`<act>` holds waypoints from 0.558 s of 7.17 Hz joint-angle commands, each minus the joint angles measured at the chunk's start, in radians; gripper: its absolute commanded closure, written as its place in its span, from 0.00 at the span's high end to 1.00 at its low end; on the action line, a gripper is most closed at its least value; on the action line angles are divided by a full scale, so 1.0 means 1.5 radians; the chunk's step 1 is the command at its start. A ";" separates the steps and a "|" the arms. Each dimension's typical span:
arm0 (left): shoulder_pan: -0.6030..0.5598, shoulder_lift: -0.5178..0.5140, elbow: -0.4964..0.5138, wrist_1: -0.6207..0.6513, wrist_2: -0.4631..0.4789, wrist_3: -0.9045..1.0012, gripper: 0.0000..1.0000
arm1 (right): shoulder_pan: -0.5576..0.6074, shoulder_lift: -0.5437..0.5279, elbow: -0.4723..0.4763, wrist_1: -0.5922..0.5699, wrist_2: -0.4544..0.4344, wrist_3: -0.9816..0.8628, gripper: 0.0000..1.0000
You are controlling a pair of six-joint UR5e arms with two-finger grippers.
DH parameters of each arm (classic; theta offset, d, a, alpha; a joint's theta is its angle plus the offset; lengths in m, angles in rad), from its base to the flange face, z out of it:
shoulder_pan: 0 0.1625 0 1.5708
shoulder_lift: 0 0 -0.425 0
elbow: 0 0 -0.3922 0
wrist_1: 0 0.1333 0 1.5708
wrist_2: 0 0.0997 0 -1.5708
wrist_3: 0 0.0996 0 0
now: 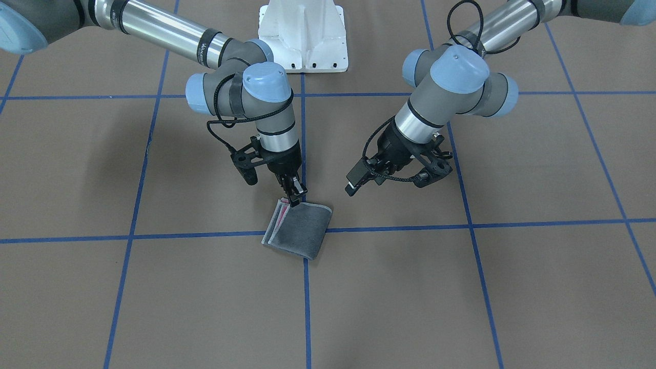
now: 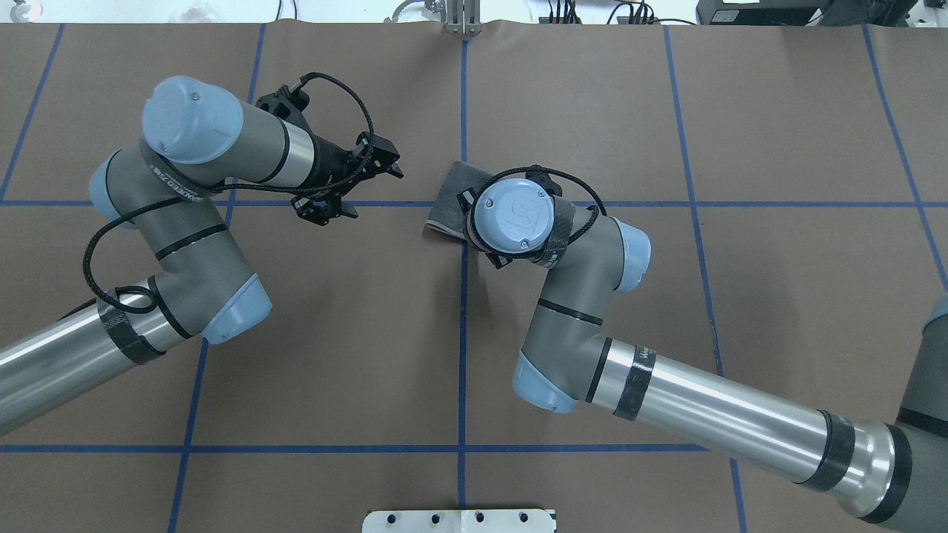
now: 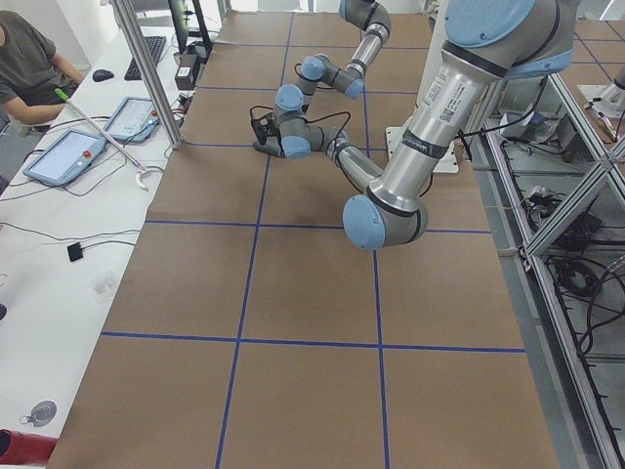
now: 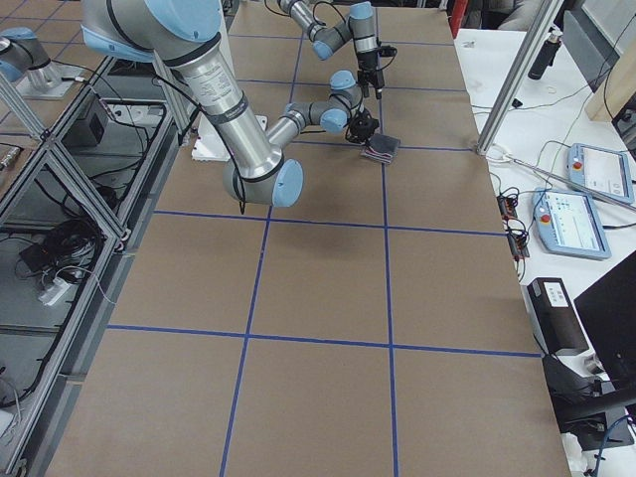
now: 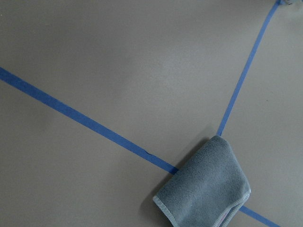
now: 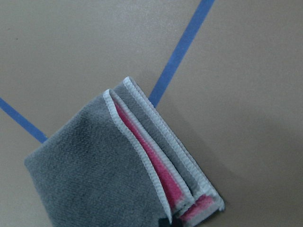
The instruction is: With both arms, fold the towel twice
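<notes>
The towel lies folded into a small thick packet on the brown table, grey face up, where two blue tape lines cross. Pink inner layers show at its open edge in the right wrist view. My right gripper slants down at the packet's corner nearest the robot, its fingers close together on the edge. In the overhead view its wrist hides that corner of the towel. My left gripper hangs open and empty above the table, beside the towel and apart from it. The left wrist view shows the towel at its lower right.
The white pedestal base stands at the robot's side of the table. Blue tape lines grid the brown surface. Beyond the table's far edge stand a white bench with tablets and a seated person.
</notes>
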 commanded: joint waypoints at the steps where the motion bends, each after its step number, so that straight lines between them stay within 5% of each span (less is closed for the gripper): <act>1: 0.001 -0.001 0.000 0.000 0.001 -0.002 1.00 | 0.027 0.000 0.012 -0.020 0.025 -0.006 0.00; 4: 0.001 -0.004 0.000 0.000 0.001 -0.003 1.00 | 0.033 0.000 0.050 -0.070 0.032 -0.018 0.00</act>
